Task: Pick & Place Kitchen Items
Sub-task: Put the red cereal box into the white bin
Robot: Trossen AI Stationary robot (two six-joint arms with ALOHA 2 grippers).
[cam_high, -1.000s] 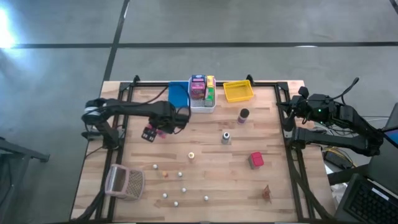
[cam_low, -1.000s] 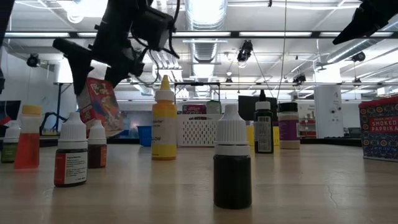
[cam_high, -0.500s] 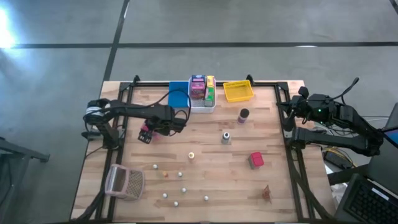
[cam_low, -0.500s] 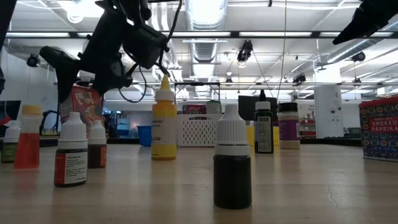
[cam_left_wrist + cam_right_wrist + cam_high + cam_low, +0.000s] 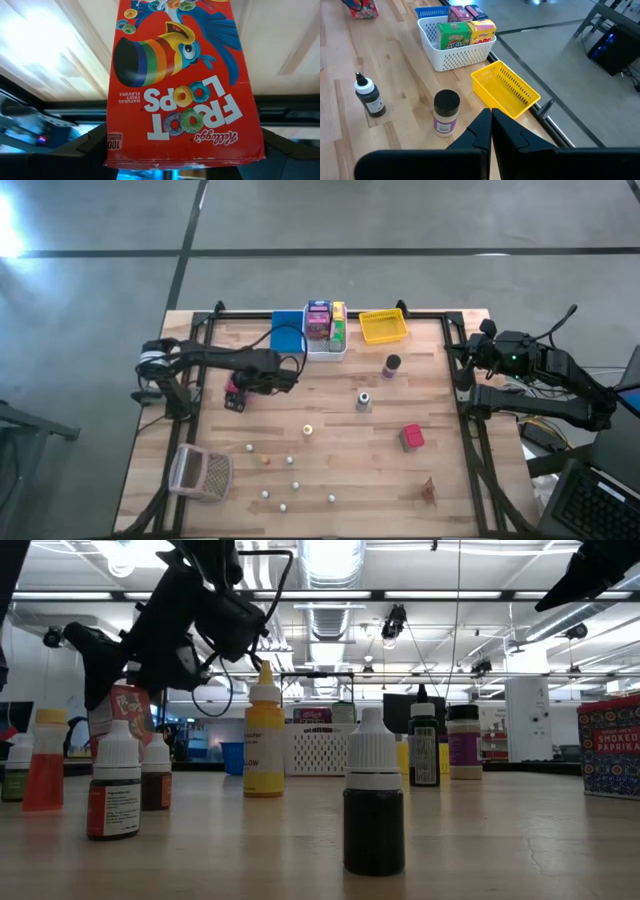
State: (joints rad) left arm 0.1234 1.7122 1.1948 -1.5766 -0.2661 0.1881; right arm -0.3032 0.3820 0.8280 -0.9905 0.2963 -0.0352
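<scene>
My left gripper is over the table's left part, shut on a red Froot Loops box, one of the kitchen items. In the low view the box shows behind the dropper bottles, its lower end hidden by them. Other kitchen items stand on the table: a dark jar, a grey dropper bottle, a red box and several small dropper bottles. My right gripper is shut on nothing, parked at the table's right edge. My left gripper pinches the box's two narrow sides between its two fingers, at the end that bears the brand name. The fingers slant down from above. The box hangs below them, nearly upright; whether its lower end touches the table I cannot tell.
At the far edge stand a blue bin, a white bin holding several boxes, and a yellow bin. A pinkish mesh basket lies at the near left. In the low view, dropper bottles stand close to the camera.
My left gripper has sunk and gone a little toward the table's left edge, rolling as it went. The red box has come down with it and turned from tilted to nearly upright. The jaws have kept their gap.
</scene>
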